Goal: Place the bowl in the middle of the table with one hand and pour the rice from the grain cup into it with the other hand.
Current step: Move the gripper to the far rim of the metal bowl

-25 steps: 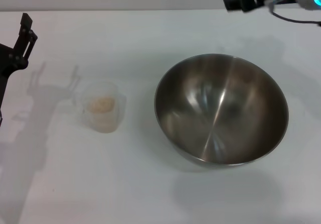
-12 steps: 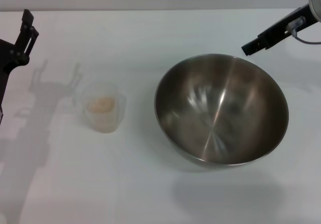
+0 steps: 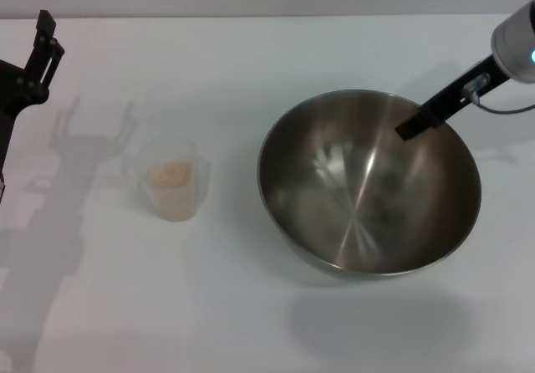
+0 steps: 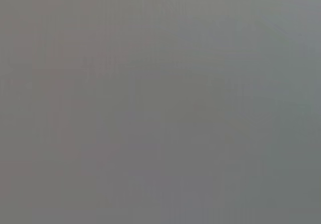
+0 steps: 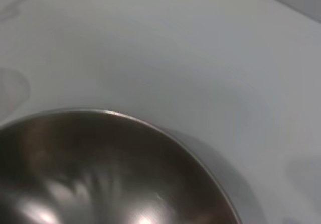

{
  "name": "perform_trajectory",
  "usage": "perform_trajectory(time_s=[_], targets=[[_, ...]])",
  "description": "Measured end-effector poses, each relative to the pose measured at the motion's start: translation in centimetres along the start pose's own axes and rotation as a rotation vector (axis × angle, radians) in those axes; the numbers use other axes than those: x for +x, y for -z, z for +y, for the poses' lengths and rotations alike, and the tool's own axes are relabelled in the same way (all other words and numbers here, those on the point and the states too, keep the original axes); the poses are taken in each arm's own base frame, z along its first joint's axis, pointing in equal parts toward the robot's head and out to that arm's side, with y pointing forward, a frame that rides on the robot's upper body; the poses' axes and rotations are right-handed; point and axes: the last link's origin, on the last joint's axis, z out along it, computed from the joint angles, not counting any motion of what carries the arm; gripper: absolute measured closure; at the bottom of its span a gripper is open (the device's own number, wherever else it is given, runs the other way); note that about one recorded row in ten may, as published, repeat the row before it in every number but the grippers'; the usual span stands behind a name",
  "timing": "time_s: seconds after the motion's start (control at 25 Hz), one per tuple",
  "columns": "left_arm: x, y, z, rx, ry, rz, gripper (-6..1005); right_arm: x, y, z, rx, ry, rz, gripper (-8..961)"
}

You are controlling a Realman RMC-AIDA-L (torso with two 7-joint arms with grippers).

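Reaching over the far right rim of the bowl [image 3: 368,181], the right gripper [image 3: 411,128] hangs above its inside; whether its claw is open I cannot tell. Left of the bowl on the table [image 3: 251,323] stands the grain cup [image 3: 171,181] holding rice [image 3: 170,172], with the left gripper [image 3: 42,47] parked farther left, its claw open.

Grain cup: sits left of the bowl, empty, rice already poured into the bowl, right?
Not right. The grain cup does sit left of the bowl on the table, but the head view shows the rice still heaped inside it. The bowl holds no rice.
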Motion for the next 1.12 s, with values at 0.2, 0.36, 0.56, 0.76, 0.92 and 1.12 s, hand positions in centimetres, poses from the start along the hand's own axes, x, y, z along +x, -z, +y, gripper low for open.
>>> perform_trajectory(time_s=[0.2,0.36,0.56,0.76,0.92,1.12], targets=[[0.0,0.0,-0.1,0.003,0.002,0.001,172,0.3,-0.8,-0.3,0.007,-0.003,0.009,312],[0.0,-0.1,-0.1,0.010,0.005,0.002,172,0.7,-1.5,-0.4,0.001,-0.002,0.020,425],[0.0,-0.1,-0.1,0.010,0.008,0.002,172,0.8,-1.8,-0.2,-0.010,0.010,0.029,607],[0.0,-0.1,-0.1,0.010,0.009,0.003,173,0.8,-1.7,-0.3,-0.009,0.015,0.016,778],[0.0,-0.1,-0.1,0.010,0.009,0.003,173,0.8,-1.7,-0.5,-0.003,0.013,0.008,871],[0.0,-0.1,-0.1,0.009,0.009,0.004,173,0.3,-1.1,-0.6,-0.019,0.014,-0.046,918]])
